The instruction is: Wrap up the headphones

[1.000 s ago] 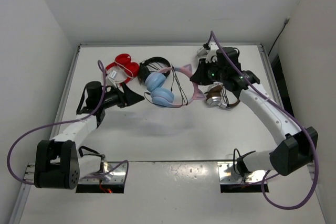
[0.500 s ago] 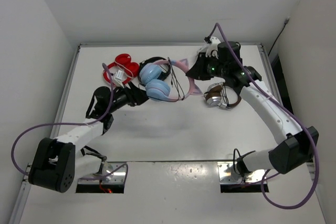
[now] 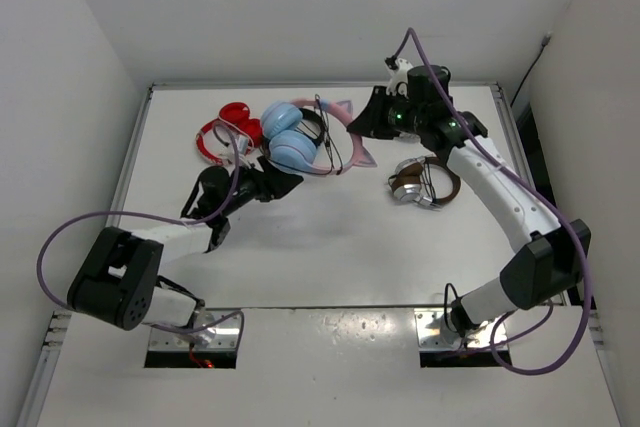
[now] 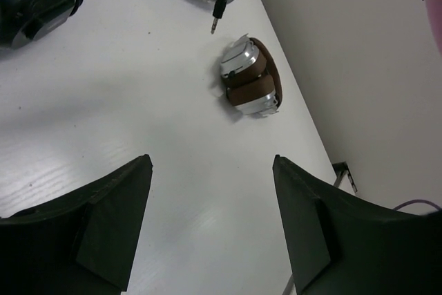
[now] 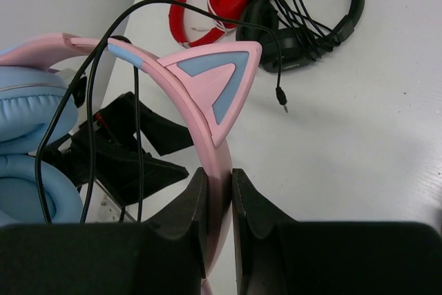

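The headphones hang above the table, held by their pink cat-ear headband point(image 5: 207, 112), on which my right gripper point(image 5: 219, 184) is shut. Their light blue ear cups point(image 3: 293, 144) dangle at the left end, over the back middle of the table, also seen as ear cups point(image 5: 27, 136) in the right wrist view. The thin black cable point(image 5: 137, 136) loops over the band and its plug point(image 5: 282, 99) hangs free. My left gripper point(image 3: 283, 182) sits just below and in front of the cups, open, with only bare table between its fingers point(image 4: 114, 226).
Red headphones point(image 3: 226, 127) lie at the back left, black headphones point(image 5: 311, 12) beside them. A brown-and-silver pair point(image 3: 420, 183) lies right of centre, also in the left wrist view as the brown-and-silver pair point(image 4: 250, 86). The table's right edge point(image 4: 304, 108) runs close by it.
My right gripper has carried the headphones left and toward the back wall. The left arm has swung right, bringing its open gripper under the ear cups.
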Available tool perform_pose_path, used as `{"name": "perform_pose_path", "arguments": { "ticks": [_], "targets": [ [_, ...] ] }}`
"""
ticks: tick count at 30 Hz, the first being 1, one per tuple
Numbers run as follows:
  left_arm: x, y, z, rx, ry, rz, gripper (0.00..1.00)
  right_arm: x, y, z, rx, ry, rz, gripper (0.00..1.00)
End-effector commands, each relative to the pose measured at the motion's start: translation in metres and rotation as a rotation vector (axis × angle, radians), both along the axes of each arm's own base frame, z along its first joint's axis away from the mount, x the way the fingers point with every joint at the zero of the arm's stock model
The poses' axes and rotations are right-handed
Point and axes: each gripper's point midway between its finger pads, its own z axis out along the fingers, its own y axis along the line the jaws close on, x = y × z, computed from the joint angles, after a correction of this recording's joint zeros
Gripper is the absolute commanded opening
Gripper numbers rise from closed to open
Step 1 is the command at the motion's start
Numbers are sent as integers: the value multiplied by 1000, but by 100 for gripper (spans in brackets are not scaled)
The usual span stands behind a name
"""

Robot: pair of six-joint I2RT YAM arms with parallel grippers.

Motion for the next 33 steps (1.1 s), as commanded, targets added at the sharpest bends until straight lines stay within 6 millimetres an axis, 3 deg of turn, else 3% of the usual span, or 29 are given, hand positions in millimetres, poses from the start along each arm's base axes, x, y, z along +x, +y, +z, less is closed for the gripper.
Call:
{"name": "perform_pose_path", "arguments": {
  "ticks": [1, 7, 8, 11, 16, 19, 24, 33],
  "targets": [
    [20, -7, 39, -5, -184, 15, 76, 7, 16, 49, 113, -101, 33, 0],
    [38, -20, 31, 25, -178, 22, 76, 6, 17, 50, 117, -99, 42, 0],
    [41, -25, 38, 17, -197, 14, 76, 6, 17, 50, 117, -99, 42, 0],
    [45, -36, 33, 20, -186, -8, 75, 7, 20, 49, 133, -83, 45, 0],
    [65, -43, 42, 4, -202, 2, 74, 5, 23, 55, 152, -90, 59, 0],
    [74, -46, 43, 17, -220, 2, 74, 3, 24, 47, 154, -64, 63, 0],
    [78, -52, 36, 36, -220, -9, 74, 1, 26, 50, 169, -62, 77, 0],
    [88, -68, 40, 29, -232, -17, 71, -4, 23, 59, 199, -55, 76, 0]
  ]
}}
